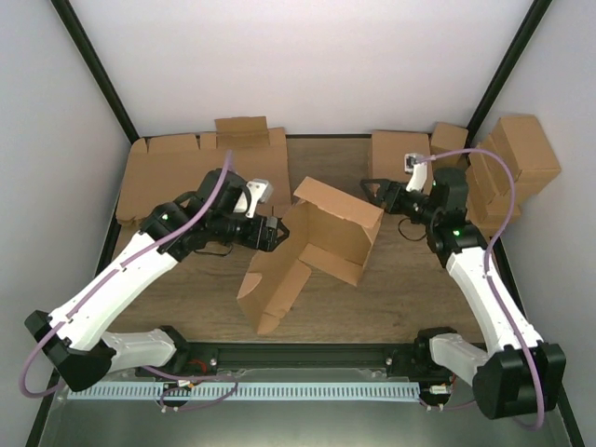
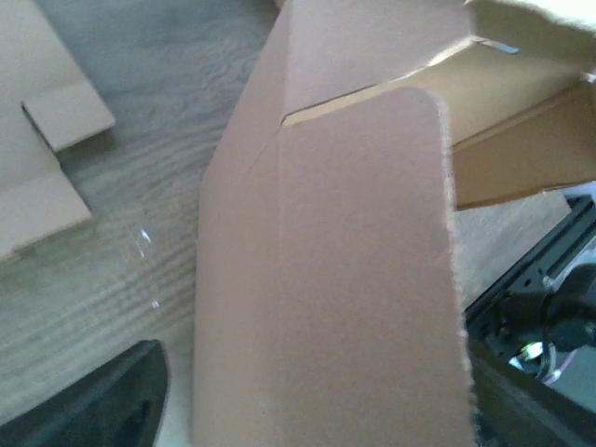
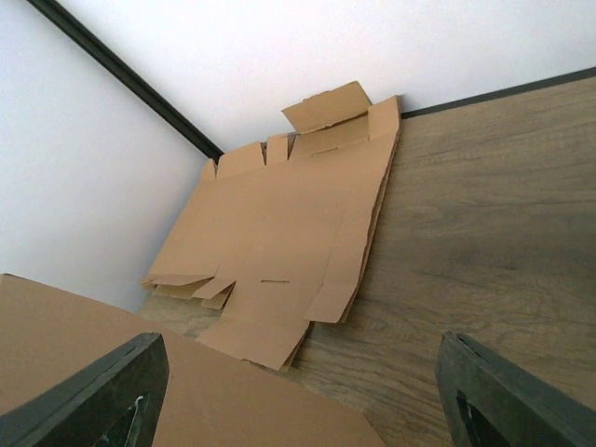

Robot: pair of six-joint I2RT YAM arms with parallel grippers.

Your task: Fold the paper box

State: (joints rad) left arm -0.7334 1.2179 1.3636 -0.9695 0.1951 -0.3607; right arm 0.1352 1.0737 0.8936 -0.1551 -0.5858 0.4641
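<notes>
Top external view, near edge to far wall: a black rail [image 1: 307,356] is running along the front of the table [image 1: 391,298], carrying both arms. The paper box [image 1: 321,237], half formed, is standing mid-table with its walls raised and one long panel trailing toward the near edge. The left gripper [image 1: 272,233] is meeting the box's left wall; it is not pinching the cardboard, its fingers being open, and a brown panel is filling the left wrist view. The right gripper [image 1: 370,191] is hovering just beside the box's far right corner, its fingers [image 3: 93,391] spread wide apart. Flat cardboard blanks [image 1: 186,172] are lying at the far left. Finished boxes [image 1: 512,158] are sitting stacked in the far right corner.
</notes>
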